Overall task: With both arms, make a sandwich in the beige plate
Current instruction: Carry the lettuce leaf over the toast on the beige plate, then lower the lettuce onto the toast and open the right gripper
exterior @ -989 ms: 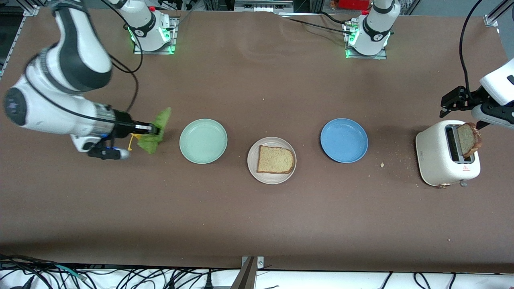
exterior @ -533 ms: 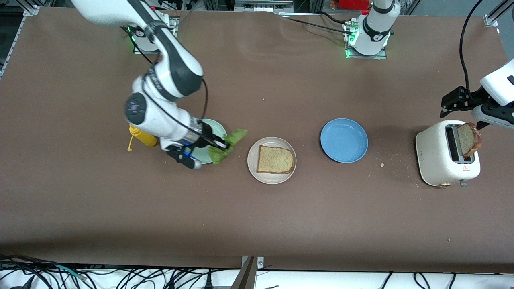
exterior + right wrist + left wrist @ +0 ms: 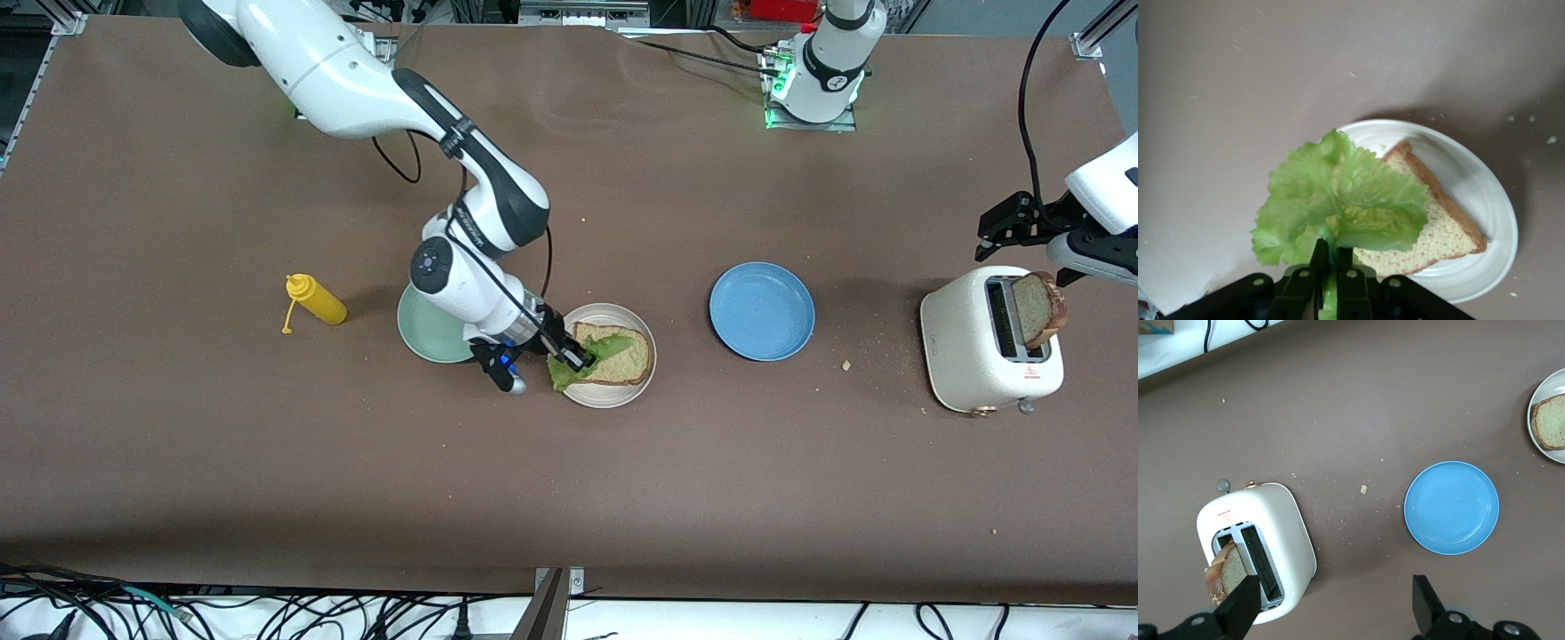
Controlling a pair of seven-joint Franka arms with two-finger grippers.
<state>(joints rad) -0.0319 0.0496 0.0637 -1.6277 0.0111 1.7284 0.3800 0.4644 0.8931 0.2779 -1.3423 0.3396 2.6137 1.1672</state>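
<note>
The beige plate [image 3: 613, 311] holds one slice of brown bread [image 3: 631, 360]. My right gripper [image 3: 580, 360] is shut on a crinkled green lettuce leaf [image 3: 562, 375], low over the plate's edge toward the right arm's end. The leaf hangs partly over the bread. In the right wrist view, the lettuce [image 3: 1338, 200] spreads out from the right gripper [image 3: 1338, 257] over the bread [image 3: 1438, 233] and the plate [image 3: 1485, 200]. A second slice [image 3: 1040, 308] stands in the white toaster [image 3: 978, 342]. My left gripper [image 3: 1022, 249] waits open above the toaster [image 3: 1271, 533], empty.
A mint-green plate [image 3: 425, 333] lies partly under my right arm, beside the beige plate. A blue plate [image 3: 762, 311] sits between the beige plate and the toaster. A yellow squeeze bottle [image 3: 316, 300] lies toward the right arm's end. Crumbs dot the table near the toaster.
My right arm has swung with the lettuce from the right arm's end of the table, across the mint-green plate, to the beige plate. The left arm has not moved.
</note>
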